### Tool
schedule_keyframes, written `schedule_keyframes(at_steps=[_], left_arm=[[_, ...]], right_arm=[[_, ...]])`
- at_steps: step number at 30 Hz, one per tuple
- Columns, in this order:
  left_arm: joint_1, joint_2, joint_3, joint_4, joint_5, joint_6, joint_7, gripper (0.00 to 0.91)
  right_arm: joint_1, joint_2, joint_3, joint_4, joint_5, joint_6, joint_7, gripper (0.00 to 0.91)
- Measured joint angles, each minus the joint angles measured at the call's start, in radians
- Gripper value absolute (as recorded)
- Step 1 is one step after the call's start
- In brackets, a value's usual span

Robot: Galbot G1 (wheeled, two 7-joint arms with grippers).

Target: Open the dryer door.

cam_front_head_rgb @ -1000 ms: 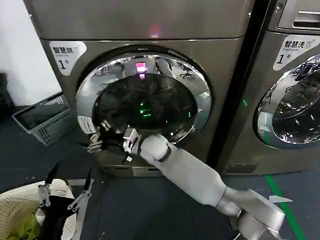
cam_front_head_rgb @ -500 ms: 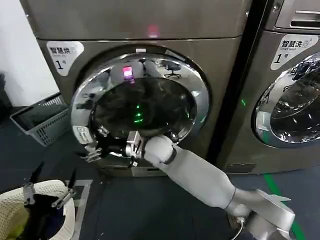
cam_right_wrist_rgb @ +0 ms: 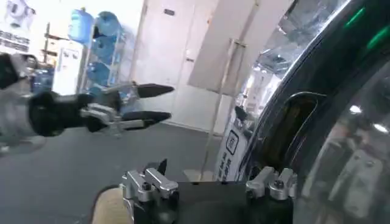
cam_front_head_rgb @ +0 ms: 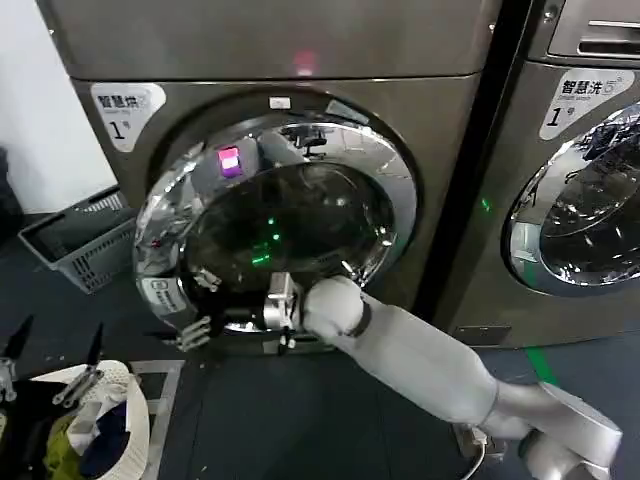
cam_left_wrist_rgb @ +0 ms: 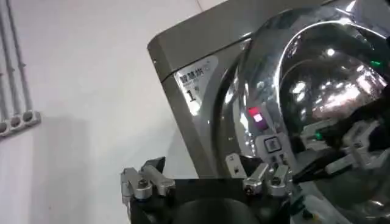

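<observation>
Dryer door (cam_front_head_rgb: 275, 235) has swung further out over the last second: its left rim now stands clear of the dryer (cam_front_head_rgb: 250, 60) front, hinge side at 3 o'clock, and the reflections in the glass have shifted. So the latch is released and the opening is partway, not full.

Right pincer (cam_front_head_rgb: 200, 305) sits at the door's 7 o'clock rim, hooked at the handle (cam_right_wrist_rgb: 286, 131) edge and pulling; can't tell if its fingers are apart or together.

Left pincer (cam_front_head_rgb: 50, 355) is moving left at 8 o'clock over the laundry basket (cam_front_head_rgb: 120, 385), fingers spread, holding nothing.
</observation>
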Motion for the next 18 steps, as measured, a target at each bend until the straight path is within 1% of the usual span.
schedule_keyframes(at_steps=[5,13,18], left_arm=[[-0.029,0.014,0.013,0.014,0.0,0.009,0.008,0.907],[-0.052,0.036,0.021,0.022,-0.01,0.018,0.019,0.907],[-0.058,0.062,0.037,0.026,-0.009,0.018,0.026,0.907]], right_arm=[[-0.006,-0.069,0.016,0.047,0.032,0.015,-0.062,0.907],[-0.02,-0.147,0.042,0.084,0.042,0.023,-0.177,0.907],[-0.032,-0.176,0.049,0.103,0.042,0.029,-0.257,0.907]])
